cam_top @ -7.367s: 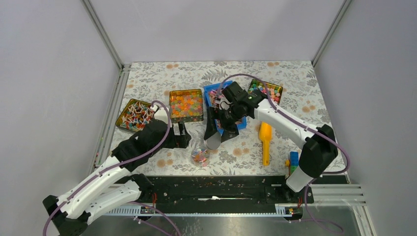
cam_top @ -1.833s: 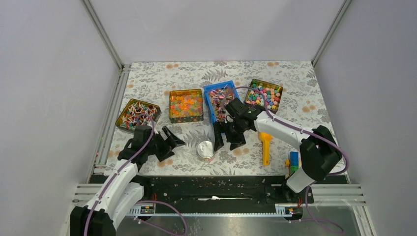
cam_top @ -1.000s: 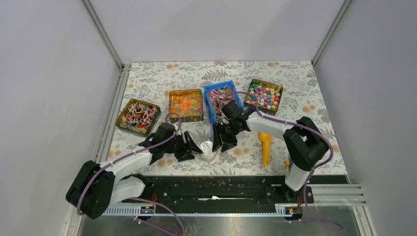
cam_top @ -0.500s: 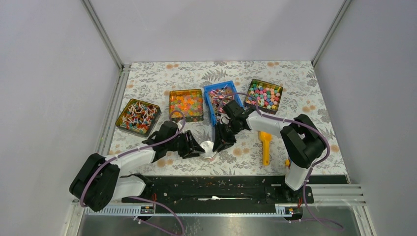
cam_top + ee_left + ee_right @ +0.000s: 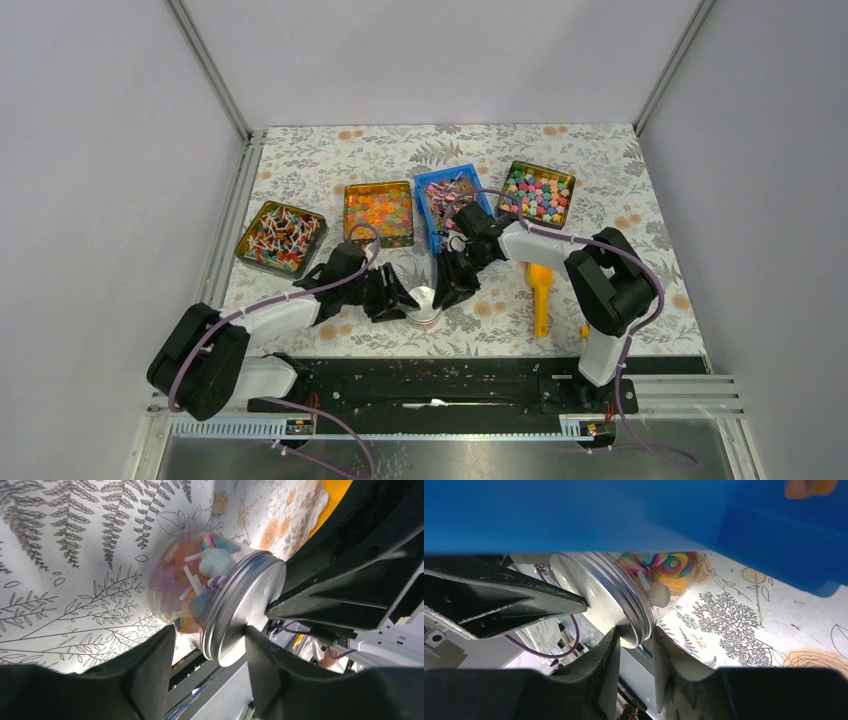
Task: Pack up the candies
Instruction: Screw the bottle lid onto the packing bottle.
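Note:
The candies [image 5: 446,196], tiny twist-wrapped sweets, fill a blue tray [image 5: 433,232] at mid-table. In front of the tray stands a small glass jar [image 5: 424,305] of mixed sweets with a silver screw lid [image 5: 250,610]. My left gripper [image 5: 404,300] reaches in from the left and is half open at the jar [image 5: 182,587], one finger at the glass and the other against the lid. My right gripper [image 5: 446,291] comes from the right, shut on the lid's rim [image 5: 626,612]. A swirl lollipop [image 5: 669,564] shows through the glass.
A gold tin of lollipops [image 5: 279,236] sits at the left, beside a tin of orange jelly pieces [image 5: 378,214]. A tin of pastel sweets [image 5: 538,192] is at the back right. A yellow scoop [image 5: 540,290] and coloured blocks [image 5: 597,328] lie right of the jar.
The right gripper has closed on the jar over the last second. The left arm has slid a little to the right against it, and the right has settled onto the lid.

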